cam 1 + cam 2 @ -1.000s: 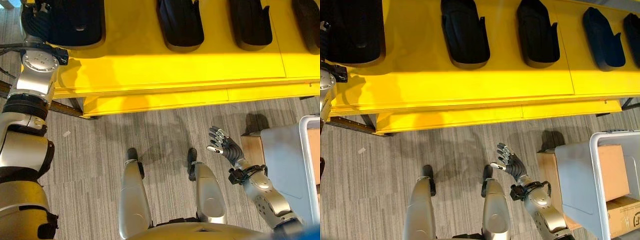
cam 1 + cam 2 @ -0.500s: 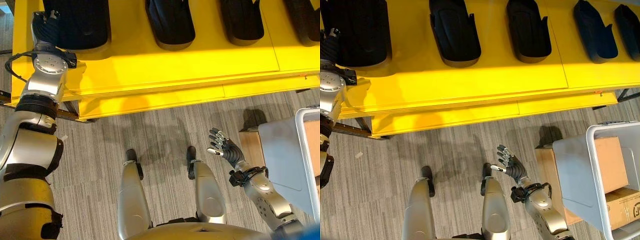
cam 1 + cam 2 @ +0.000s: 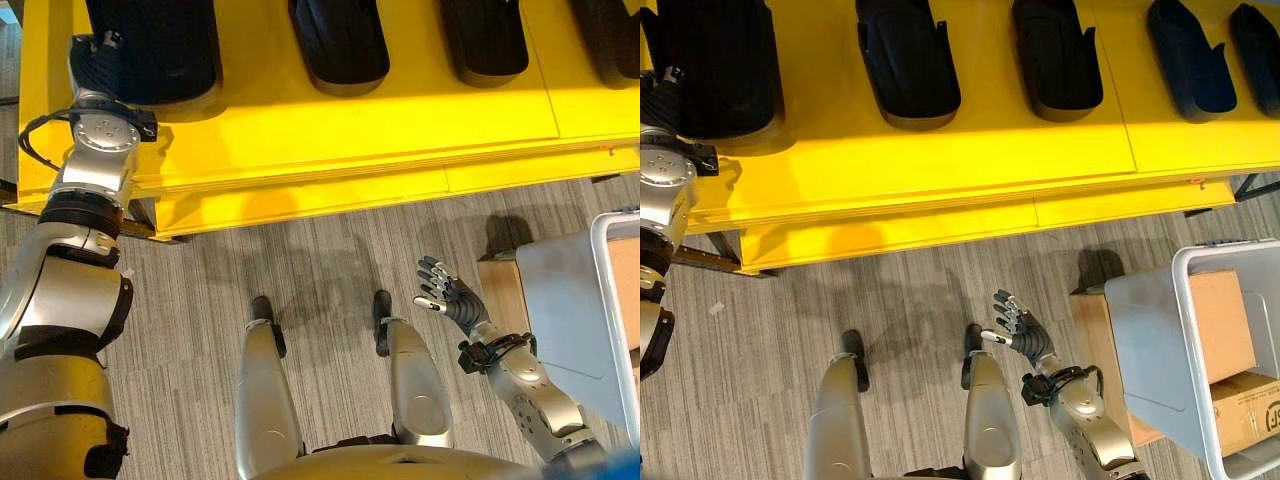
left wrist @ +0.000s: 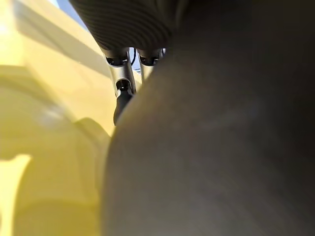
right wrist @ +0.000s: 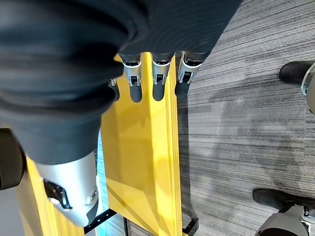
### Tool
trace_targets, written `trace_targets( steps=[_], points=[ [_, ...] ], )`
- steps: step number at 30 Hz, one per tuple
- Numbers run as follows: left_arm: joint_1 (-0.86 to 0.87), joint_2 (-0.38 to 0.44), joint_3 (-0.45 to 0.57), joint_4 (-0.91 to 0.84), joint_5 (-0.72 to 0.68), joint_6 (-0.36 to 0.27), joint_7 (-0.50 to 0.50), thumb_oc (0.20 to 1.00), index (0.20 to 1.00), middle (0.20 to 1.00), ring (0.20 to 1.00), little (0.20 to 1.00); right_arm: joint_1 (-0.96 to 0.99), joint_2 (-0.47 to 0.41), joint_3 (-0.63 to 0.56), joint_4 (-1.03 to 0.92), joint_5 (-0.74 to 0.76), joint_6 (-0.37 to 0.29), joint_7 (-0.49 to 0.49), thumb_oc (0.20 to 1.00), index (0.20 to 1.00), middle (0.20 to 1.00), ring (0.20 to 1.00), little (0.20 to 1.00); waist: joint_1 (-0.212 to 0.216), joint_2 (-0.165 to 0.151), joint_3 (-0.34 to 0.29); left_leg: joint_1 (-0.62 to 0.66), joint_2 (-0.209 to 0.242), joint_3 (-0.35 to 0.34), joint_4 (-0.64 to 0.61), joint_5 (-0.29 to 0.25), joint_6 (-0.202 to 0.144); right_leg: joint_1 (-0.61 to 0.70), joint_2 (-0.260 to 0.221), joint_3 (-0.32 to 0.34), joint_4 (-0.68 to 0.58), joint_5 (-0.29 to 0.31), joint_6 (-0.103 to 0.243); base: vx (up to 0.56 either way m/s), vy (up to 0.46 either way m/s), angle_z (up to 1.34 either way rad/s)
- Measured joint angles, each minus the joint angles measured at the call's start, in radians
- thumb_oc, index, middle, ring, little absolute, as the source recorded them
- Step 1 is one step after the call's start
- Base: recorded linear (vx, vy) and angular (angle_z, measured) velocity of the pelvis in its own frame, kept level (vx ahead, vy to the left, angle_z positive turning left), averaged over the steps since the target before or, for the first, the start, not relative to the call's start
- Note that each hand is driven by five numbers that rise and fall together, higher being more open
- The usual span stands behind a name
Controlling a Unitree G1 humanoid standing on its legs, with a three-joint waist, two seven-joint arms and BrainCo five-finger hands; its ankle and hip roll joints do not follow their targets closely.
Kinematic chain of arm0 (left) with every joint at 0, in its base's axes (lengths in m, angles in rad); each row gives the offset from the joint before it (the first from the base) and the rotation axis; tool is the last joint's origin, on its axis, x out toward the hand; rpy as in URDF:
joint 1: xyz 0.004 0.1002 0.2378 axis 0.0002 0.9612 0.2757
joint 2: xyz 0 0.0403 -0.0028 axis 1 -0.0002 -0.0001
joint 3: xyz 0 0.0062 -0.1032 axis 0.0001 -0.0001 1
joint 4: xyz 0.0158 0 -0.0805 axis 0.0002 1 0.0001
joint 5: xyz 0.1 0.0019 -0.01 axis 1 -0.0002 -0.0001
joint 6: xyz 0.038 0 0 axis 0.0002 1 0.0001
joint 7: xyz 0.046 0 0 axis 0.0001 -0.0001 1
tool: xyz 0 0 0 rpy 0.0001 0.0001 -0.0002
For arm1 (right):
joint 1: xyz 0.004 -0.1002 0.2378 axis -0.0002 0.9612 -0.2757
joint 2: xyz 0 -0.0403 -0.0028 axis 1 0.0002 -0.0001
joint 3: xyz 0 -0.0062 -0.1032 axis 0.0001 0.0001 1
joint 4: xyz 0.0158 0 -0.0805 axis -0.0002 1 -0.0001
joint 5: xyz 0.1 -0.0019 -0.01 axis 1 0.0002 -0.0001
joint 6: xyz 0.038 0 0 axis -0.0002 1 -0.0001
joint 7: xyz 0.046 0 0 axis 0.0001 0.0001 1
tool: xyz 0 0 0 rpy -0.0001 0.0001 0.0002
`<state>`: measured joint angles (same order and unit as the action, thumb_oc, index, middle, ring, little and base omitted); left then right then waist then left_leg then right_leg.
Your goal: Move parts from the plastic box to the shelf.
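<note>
Grey striped carpet [image 3: 200, 300] runs under a long yellow shelf [image 3: 350, 120] in the left eye view. Black moulded parts [image 3: 340, 45] lie in a row on the shelf. The left hand [image 3: 95, 60] reaches onto the shelf at its left end, against the leftmost part [image 3: 160, 45]; its fingers are partly hidden there, so I cannot tell whether they are closed on it. The right hand [image 3: 447, 297] hangs over the carpet, fingers spread and holding nothing. Just beside it stands the grey plastic box [image 3: 575, 300].

In the right eye view the box [image 3: 1160, 340] has a white rim, with cardboard cartons [image 3: 1225, 335] inside and under it. Five parts show along the shelf.

In the left wrist view a dark part [image 4: 221, 147] sits right against the hand, and two fingers [image 4: 123, 93] reach down its edge beside the yellow shelf [image 4: 44, 147].

In the right wrist view straight fingers [image 5: 157, 81] point at the shelf's edge [image 5: 142, 162] and the carpet [image 5: 236, 123].
</note>
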<state>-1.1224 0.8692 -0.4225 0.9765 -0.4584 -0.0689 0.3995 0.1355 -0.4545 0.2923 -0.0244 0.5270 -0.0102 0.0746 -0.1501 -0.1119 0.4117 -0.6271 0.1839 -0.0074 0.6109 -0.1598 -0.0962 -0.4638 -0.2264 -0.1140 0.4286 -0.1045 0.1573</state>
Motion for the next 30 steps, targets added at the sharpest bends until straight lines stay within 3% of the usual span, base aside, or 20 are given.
trace_targets(
  steps=[16, 17, 18, 19, 30],
  points=[
    [0.001, 0.000, 0.017, 0.000, -0.003, 0.000, 0.002, 0.200, 0.200, 0.200, 0.200, 0.200, 0.000, -0.037, 0.013, 0.000, 0.000, -0.007, 0.002, 1.000, 1.000, 1.000, 1.000, 1.000, 0.003, 0.000, 0.000, -0.015, 0.000, -0.002, 0.003, 0.000, 0.000, -0.015, 0.000, -0.001, 0.011, -0.001, 0.000, 0.00, 0.000, 0.00],
    [0.001, 0.000, 0.017, 0.000, -0.003, 0.000, 0.002, 0.470, 0.470, 0.470, 0.470, 0.470, 0.000, -0.037, 0.013, 0.000, 0.000, -0.007, 0.002, 1.000, 1.000, 1.000, 1.000, 1.000, 0.003, 0.000, 0.000, -0.015, 0.000, -0.002, 0.003, 0.000, 0.000, -0.016, 0.000, -0.001, 0.012, -0.001, 0.000, 0.00, 0.000, 0.00],
    [0.001, 0.000, 0.017, 0.000, -0.003, 0.000, 0.002, 0.536, 0.536, 0.536, 0.536, 0.536, 0.000, -0.037, 0.013, 0.000, 0.000, -0.007, 0.002, 1.000, 1.000, 1.000, 1.000, 1.000, 0.003, 0.000, 0.000, -0.015, 0.000, -0.002, 0.003, 0.000, 0.000, -0.016, 0.000, -0.001, 0.012, -0.001, 0.000, 0.00, 0.000, 0.00],
    [0.001, 0.000, 0.017, 0.000, -0.003, 0.000, 0.002, 1.000, 1.000, 1.000, 1.000, 1.000, 0.000, -0.037, 0.013, 0.000, 0.000, -0.007, 0.002, 1.000, 1.000, 1.000, 1.000, 1.000, 0.002, 0.000, 0.000, -0.015, 0.000, -0.002, 0.003, 0.000, 0.000, -0.017, -0.001, -0.001, 0.012, -0.002, 0.000, 0.00, 0.000, 0.00],
    [0.000, 0.000, 0.017, 0.002, -0.002, 0.000, -0.003, 1.000, 1.000, 1.000, 1.000, 1.000, 0.001, -0.037, 0.013, 0.000, 0.000, -0.007, 0.003, 1.000, 1.000, 1.000, 1.000, 1.000, 0.002, 0.000, 0.000, -0.016, 0.001, -0.001, 0.002, 0.000, 0.000, -0.027, -0.003, 0.001, 0.028, -0.011, -0.005, 0.00, 0.000, 0.00]
  ],
)
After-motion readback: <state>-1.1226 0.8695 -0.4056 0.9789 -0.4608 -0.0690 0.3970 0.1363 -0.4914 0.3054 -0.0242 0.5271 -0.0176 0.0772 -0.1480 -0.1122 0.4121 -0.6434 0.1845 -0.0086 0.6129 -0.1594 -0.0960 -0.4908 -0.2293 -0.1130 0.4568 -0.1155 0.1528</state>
